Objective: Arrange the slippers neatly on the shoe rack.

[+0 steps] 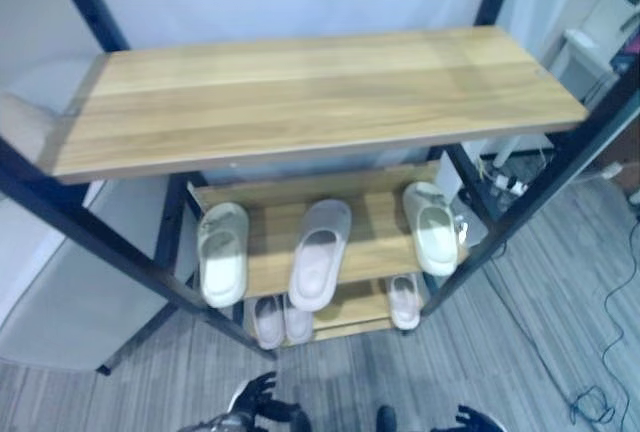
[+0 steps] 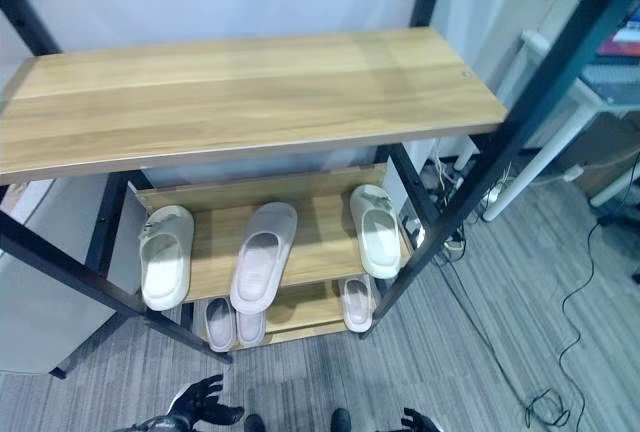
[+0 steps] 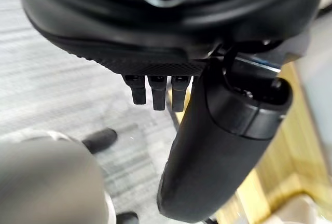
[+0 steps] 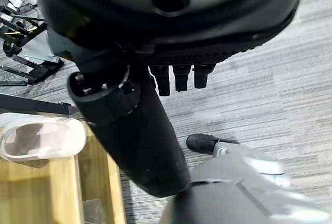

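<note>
While both hands hang well above the floor, well apart from the shoe rack (image 1: 330, 92), no slipper is held. The left hand (image 1: 258, 396) is seen at the lower edge of the left eye view with its fingers relaxed and spread; in its own wrist view the fingers are straight and nothing lies between them and the thumb. The right hand (image 1: 470, 419) is seen at the lower edge as well, and its fingers are straight and empty in the right wrist view.

On the middle shelf (image 1: 380, 242) three slippers are lying: a cream slipper (image 1: 222, 254) at the left, a pale slipper (image 1: 321, 253) in the middle, turned a little and with its heel over the front edge, and a cream slipper (image 1: 432, 227) at the right. On the bottom shelf (image 1: 345, 314) a close pair (image 1: 281, 321) is placed at the left and a single slipper (image 1: 404, 301) at the right.

It is judged that the arranging is not yet begun. The middle slipper should probably be taken first, because it is skewed and stands out. It should be gripped by its side, pushed back fully on the shelf and turned parallel with its neighbours. The hand must be brought in under the wide top shelf, so care is needed not to strike the dark frame posts (image 1: 530, 202).
</note>
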Motion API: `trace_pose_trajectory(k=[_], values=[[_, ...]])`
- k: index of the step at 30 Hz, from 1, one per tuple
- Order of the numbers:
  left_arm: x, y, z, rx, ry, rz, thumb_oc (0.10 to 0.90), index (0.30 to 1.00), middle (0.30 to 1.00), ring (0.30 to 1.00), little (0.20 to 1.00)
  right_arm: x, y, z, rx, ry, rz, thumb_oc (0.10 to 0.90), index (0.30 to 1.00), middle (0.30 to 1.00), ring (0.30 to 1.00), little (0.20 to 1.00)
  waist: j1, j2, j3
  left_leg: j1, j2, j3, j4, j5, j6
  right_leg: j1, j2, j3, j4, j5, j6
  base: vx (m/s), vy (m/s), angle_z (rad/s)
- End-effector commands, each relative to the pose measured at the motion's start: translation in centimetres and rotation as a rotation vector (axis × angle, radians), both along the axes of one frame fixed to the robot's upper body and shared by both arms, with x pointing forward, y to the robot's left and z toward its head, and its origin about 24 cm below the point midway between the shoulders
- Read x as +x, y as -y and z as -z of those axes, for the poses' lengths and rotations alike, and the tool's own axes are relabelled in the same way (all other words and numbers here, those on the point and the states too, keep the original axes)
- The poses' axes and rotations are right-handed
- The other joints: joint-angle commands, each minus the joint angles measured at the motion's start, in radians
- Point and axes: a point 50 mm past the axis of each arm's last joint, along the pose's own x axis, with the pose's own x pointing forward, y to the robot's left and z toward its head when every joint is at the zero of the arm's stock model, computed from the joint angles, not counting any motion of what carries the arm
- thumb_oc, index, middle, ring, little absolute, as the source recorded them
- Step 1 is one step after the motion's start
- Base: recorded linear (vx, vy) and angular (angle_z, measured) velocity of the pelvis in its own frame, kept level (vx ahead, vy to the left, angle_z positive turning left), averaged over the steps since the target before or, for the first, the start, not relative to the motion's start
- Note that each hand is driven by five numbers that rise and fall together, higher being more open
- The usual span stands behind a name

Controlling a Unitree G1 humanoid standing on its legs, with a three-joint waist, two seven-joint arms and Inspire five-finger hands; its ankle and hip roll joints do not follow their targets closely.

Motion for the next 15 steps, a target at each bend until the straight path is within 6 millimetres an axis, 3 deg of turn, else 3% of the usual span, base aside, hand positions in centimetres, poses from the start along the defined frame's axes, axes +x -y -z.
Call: trace_pose_trajectory(k=[1,7,8,10,15], values=[[4.5,1.5,-1.9,-0.031,0.166,0.093,0.800,0.900,0.900,0.900,0.900,2.1,-0.4,-0.6,0.007,0.090,-0.024,0.800,0.900,0.900,0.900,0.900,0.014,-0.022,-0.011,-0.089,-0.025,-0.072,0.007,0.026,-0.048,0.019,-0.023,-0.019,0.054,-0.125,0.061,-0.09,-0.088,0.00],[6.1,2.4,-4.6,-0.112,0.341,0.157,0.800,0.900,0.900,0.900,0.900,0.9,0.8,-0.6,-0.026,0.061,-0.007,0.800,0.900,0.900,0.900,0.900,0.024,-0.003,0.013,-0.090,-0.013,-0.098,0.013,0.043,-0.060,0.053,-0.004,-0.045,0.015,-0.124,0.047,-0.07,-0.057,0.20],[6.1,1.9,-6.0,-0.145,0.410,0.162,0.800,0.900,0.900,0.900,0.900,0.8,1.2,-0.7,-0.035,0.063,-0.003,0.800,0.900,0.900,0.900,0.900,0.034,0.004,0.020,-0.091,-0.008,-0.108,0.017,0.052,-0.065,0.062,0.001,-0.048,0.013,-0.131,0.041,-0.04,-0.042,0.11],[6.1,1.7,-6.6,-0.151,0.436,0.169,0.800,0.900,0.900,0.900,0.900,0.8,1.3,-0.8,-0.037,0.068,-0.003,0.800,0.900,0.900,0.900,0.900,0.037,0.005,0.022,-0.091,-0.006,-0.113,0.018,0.056,-0.066,0.067,0.005,-0.051,0.012,-0.134,0.038,-0.05,-0.034,0.13],[5.9,0.3,-10.6,-0.202,0.605,0.197,0.800,0.900,0.900,0.900,0.900,1.6,2.2,-1.3,-0.063,0.094,-0.018,0.800,0.900,0.900,0.900,0.900,0.063,0.017,0.038,-0.103,0.008,-0.141,0.043,0.073,-0.081,0.091,0.020,-0.066,0.009,-0.150,0.021,-0.04,-0.046,0.11]])
